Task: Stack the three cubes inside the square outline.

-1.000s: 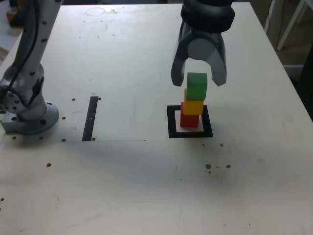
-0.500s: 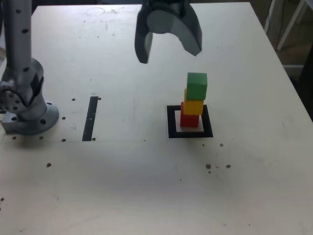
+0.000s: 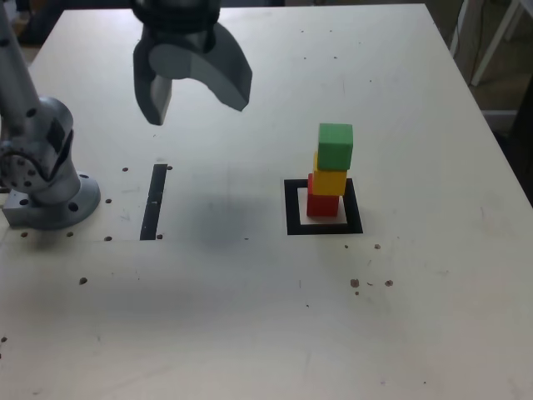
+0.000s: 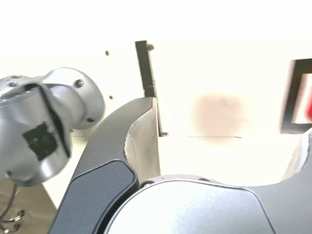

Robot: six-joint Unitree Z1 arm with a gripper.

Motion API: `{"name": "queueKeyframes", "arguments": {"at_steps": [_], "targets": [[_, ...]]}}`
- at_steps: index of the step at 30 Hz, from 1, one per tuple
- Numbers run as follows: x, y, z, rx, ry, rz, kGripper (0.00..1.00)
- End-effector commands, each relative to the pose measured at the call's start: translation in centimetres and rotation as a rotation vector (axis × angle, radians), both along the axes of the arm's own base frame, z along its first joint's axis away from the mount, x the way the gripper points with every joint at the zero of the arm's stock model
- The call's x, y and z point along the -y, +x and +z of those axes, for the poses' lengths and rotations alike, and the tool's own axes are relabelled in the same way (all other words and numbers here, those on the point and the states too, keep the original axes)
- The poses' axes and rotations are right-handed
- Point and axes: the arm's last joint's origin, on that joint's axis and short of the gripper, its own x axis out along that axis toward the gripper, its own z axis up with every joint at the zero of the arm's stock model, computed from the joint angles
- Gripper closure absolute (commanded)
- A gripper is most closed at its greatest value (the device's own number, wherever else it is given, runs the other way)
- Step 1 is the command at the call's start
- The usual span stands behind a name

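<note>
From my console the stack looks finished: the red cube [image 3: 323, 202] sits inside the square outline [image 3: 291, 208], the yellow cube [image 3: 330, 179] rests on it, and the green cube [image 3: 336, 145] tops the pile. The tiers are not flush; each higher cube is offset a little toward the exterior view's right, so the tower leans in steps. My gripper [image 3: 193, 96] hangs high above the worktop [image 3: 250, 317], well apart from the stack on the exterior view's left, its jaws spread wide and holding nothing. In the wrist view the gripper [image 4: 224, 141] frames the narrow black strip [image 4: 146, 73] and the arm's base [image 4: 48, 122], with only an edge of the square outline [image 4: 292, 92] and a sliver of red at the margin. I judge the task complete, so the risk now is mainly mine to create. Any sweep of the arm back over the outline could clip the green cube, and with the offsets it would likely take the yellow one with it. A jolt to the worktop from a hard stop of the arm could also shift the top tier. I would park the arm slowly and keep it on the strip's side.
</note>
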Motion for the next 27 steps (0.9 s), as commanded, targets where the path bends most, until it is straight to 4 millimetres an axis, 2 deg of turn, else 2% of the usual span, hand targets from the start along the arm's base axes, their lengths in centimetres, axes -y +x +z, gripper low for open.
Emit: {"name": "queueKeyframes", "arguments": {"at_steps": [1,13,27], "targets": [[0.0,-0.7,-0.5,0.008,-0.006,0.005,0.00],[0.3,-3.3,-5.6,-0.015,-0.058,0.016,0.00],[0.4,-5.5,-9.3,-0.055,-0.098,0.026,0.00]]}}
